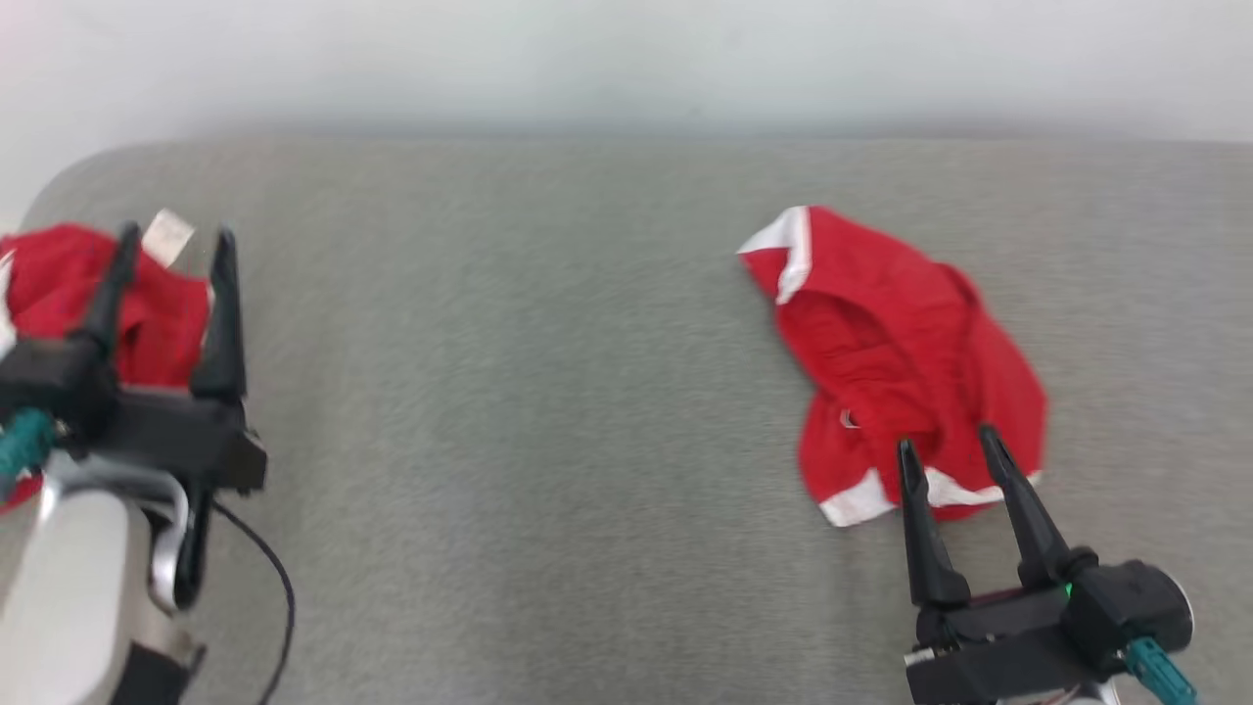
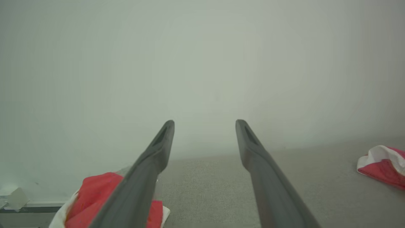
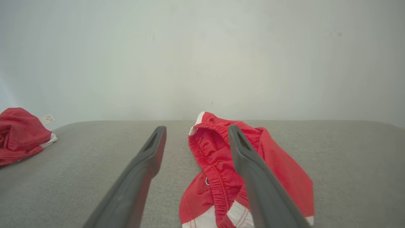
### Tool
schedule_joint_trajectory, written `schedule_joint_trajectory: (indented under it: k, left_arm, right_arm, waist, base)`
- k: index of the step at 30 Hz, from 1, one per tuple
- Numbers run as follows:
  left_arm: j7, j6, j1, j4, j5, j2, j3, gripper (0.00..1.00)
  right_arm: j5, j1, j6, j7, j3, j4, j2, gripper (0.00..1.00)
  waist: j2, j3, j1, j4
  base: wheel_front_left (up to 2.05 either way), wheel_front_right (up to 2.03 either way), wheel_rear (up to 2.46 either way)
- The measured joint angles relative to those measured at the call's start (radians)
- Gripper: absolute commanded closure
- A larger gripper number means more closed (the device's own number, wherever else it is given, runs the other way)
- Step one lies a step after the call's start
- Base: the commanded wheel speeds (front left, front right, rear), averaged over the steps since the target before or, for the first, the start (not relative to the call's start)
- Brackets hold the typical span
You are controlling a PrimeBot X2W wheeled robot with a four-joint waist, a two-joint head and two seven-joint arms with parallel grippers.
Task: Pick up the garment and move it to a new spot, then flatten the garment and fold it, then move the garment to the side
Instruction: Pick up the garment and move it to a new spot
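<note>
Far left of the head view: a small bundle of red cloth with a white tag (image 1: 59, 294) sits at the table's edge, and the left gripper (image 1: 176, 235) hangs right over it, fingers spread wide, nothing between them. From the left wrist view that bundle (image 2: 95, 196) peeks out under the left finger, so I'd call that piece parked at the side.

Across the middle runs bare grey woven table top (image 1: 538, 392).

Now the right half: a crumpled pair of red shorts with white trim (image 1: 901, 362) lies unflattened. Its long axis runs from the white corner at upper left down to the white hem at lower right. The right gripper (image 1: 945, 439) stands at that near hem, fingers apart and pointing up the frame along the cloth. The right wrist view shows the elastic waistband (image 3: 218, 177) running up between the fingers. I can't tell whether the tips are touching the cloth.

By my read the right arm is the near one, while the left is well apart. The shorts lie dead ahead of its open fingers.
</note>
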Motion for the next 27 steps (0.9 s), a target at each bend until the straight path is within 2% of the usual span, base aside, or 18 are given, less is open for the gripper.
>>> schedule_joint_trajectory:
  k: [7,13,19,27]
  left_arm:
    - [0.000,0.005,0.126,-0.050,0.003,-0.034,0.005,0.00]
    - [0.000,0.010,0.256,-0.098,0.007,-0.069,0.007,0.00]
    - [0.000,0.016,0.359,-0.165,0.022,-0.100,0.016,0.00]
    - [0.000,0.024,0.499,-0.251,0.033,-0.124,0.087,0.00]
  right_arm:
    - [0.008,0.053,0.000,-0.008,-0.029,0.018,0.003,0.00]
    - [0.009,0.088,0.000,-0.011,-0.048,0.028,0.004,0.00]
    - [0.017,0.104,0.000,-0.013,-0.058,0.039,0.004,0.00]
    - [0.029,0.112,0.000,-0.013,-0.061,0.053,0.005,0.00]
  waist:
    - [0.0000,-0.067,0.0000,-0.088]
    - [0.0000,-0.130,-0.0001,-0.129]
    - [0.0000,-0.168,0.0000,-0.137]
    - [0.0001,-0.177,0.0001,-0.115]
  base:
    - [0.00,0.00,0.00]
    - [0.00,0.00,0.00]
    - [0.00,0.00,0.00]
    - [0.00,0.00,0.00]
